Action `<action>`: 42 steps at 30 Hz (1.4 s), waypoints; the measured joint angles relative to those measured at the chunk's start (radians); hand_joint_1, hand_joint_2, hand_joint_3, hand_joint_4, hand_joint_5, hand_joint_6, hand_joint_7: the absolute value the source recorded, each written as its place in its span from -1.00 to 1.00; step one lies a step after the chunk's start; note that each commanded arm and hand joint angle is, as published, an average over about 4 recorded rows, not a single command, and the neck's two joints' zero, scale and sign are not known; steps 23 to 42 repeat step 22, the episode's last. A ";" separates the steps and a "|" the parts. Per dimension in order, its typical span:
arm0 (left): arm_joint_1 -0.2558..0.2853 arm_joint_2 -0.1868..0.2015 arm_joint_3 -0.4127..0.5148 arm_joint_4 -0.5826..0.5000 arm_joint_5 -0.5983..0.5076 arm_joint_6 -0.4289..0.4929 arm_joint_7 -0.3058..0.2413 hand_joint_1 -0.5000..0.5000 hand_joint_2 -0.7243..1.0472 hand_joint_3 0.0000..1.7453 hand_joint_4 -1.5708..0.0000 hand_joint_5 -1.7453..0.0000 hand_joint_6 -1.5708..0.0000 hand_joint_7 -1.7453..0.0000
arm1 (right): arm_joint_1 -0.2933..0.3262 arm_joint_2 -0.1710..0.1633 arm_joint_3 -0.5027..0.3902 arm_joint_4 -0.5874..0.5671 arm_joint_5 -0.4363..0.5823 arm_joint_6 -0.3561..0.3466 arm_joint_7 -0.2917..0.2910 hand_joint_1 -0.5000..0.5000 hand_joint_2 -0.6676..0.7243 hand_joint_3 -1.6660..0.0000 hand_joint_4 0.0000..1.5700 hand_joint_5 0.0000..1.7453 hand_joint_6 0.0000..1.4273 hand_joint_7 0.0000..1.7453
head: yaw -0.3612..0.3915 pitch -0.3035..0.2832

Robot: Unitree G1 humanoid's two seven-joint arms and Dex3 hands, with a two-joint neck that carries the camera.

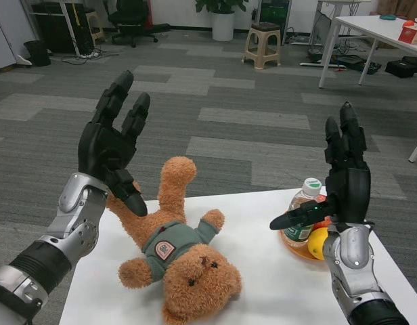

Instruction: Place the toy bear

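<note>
A brown toy bear (178,254) in a grey-green vest lies on its back on the white table (262,277), head toward me and legs pointing to the far edge. My left hand (114,145) is raised over the bear's far left leg with fingers spread; its thumb touches or nearly touches that leg, and nothing is gripped. My right hand (340,179) is held upright at the right side of the table, fingers apart, thumb pointing left toward the bear, holding nothing.
Behind my right hand a plastic bottle (304,203) with a green cap stands by an orange plate (300,249) with a yellow fruit (318,242). Beyond the table lie grey carpet, a stool (262,44), an office chair and another white table (371,30).
</note>
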 measured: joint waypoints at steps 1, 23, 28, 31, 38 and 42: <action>0.000 0.000 -0.001 0.000 0.000 0.000 0.000 -1.00 -1.00 -0.90 1.00 1.00 1.00 0.68 | 0.000 0.000 0.000 0.000 0.000 0.000 0.000 -0.75 0.36 1.00 -1.00 -1.00 -1.00 -1.00 | -0.001 0.000; 0.000 0.000 -0.006 0.000 0.000 0.000 0.000 -1.00 -1.00 -0.93 1.00 1.00 1.00 0.68 | 0.000 -0.001 -0.031 -0.003 0.000 0.000 0.006 -0.83 0.36 1.00 -1.00 -1.00 -1.00 -1.00 | 0.004 0.000; 0.000 0.000 -0.006 0.000 0.000 0.000 0.000 -1.00 -1.00 -0.93 1.00 1.00 1.00 0.68 | 0.000 -0.001 -0.031 -0.003 0.000 0.000 0.006 -0.83 0.36 1.00 -1.00 -1.00 -1.00 -1.00 | 0.004 0.000; 0.000 0.000 -0.006 0.000 0.000 0.000 0.000 -1.00 -1.00 -0.93 1.00 1.00 1.00 0.68 | 0.000 -0.001 -0.031 -0.003 0.000 0.000 0.006 -0.83 0.36 1.00 -1.00 -1.00 -1.00 -1.00 | 0.004 0.000; 0.000 0.000 -0.006 0.000 0.000 0.000 0.000 -1.00 -1.00 -0.93 1.00 1.00 1.00 0.68 | 0.000 -0.001 -0.031 -0.003 0.000 0.000 0.006 -0.83 0.36 1.00 -1.00 -1.00 -1.00 -1.00 | 0.004 0.000; 0.000 0.000 -0.006 0.000 0.000 0.000 0.000 -1.00 -1.00 -0.93 1.00 1.00 1.00 0.68 | 0.000 -0.001 -0.031 -0.003 0.000 0.000 0.006 -0.83 0.36 1.00 -1.00 -1.00 -1.00 -1.00 | 0.004 0.000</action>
